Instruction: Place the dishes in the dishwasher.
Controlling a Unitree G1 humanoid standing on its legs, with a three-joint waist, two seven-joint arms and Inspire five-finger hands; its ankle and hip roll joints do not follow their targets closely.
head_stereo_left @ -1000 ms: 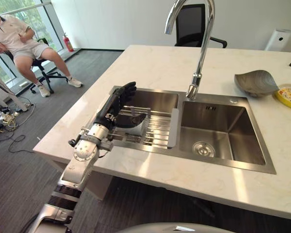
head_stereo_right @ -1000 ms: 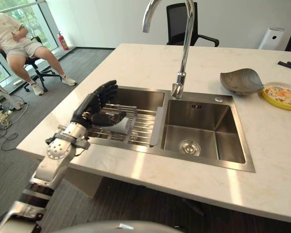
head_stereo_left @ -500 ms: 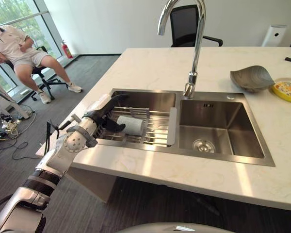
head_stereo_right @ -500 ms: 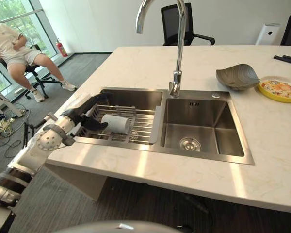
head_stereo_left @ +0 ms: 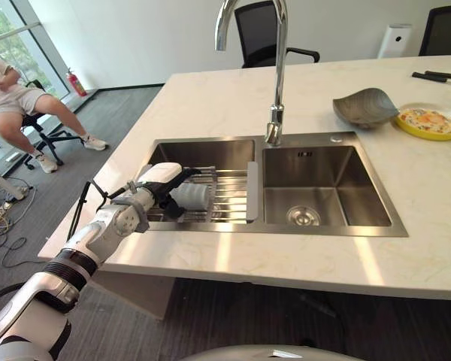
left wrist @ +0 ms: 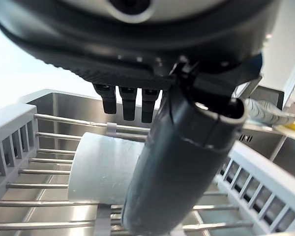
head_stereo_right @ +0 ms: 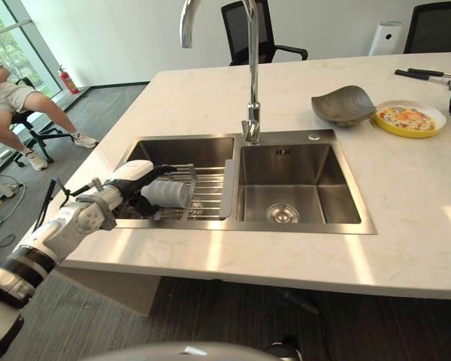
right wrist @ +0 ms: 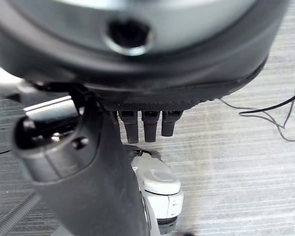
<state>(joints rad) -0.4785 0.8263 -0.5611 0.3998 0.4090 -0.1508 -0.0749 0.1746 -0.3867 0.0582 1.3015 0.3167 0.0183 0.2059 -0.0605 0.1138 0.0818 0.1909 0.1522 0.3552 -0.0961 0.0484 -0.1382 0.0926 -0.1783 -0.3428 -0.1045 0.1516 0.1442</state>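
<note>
Fingers of the left hand (head_stereo_left: 164,188): they point right, nearly level, behind the white cup (left wrist: 105,169), straight and side by side, while the thumb lies across the front of it; I cannot tell whether they touch it.
Cup: it lies on its side on the wire rack (head_stereo_left: 225,201), between the thumb and the fingers, its open end toward the rack's right end.
Rack: it sits across the left basin of the steel sink (head_stereo_left: 327,226), with grey plastic ends.
Right hand (right wrist: 88,187): it hangs over the grey carpet floor (right wrist: 246,162) with straight fingers, holding nothing.
Tap (head_stereo_left: 274,83): it stands behind the sink, between the two basins.
Counter (head_stereo_left: 233,98): pale marble; a grey bowl (head_stereo_left: 364,107) stands to the right of the sink, and a yellow plate (head_stereo_left: 430,120) just beside it.
Person (head_stereo_left: 19,105): sits on a chair far to the left, by the window.
</note>
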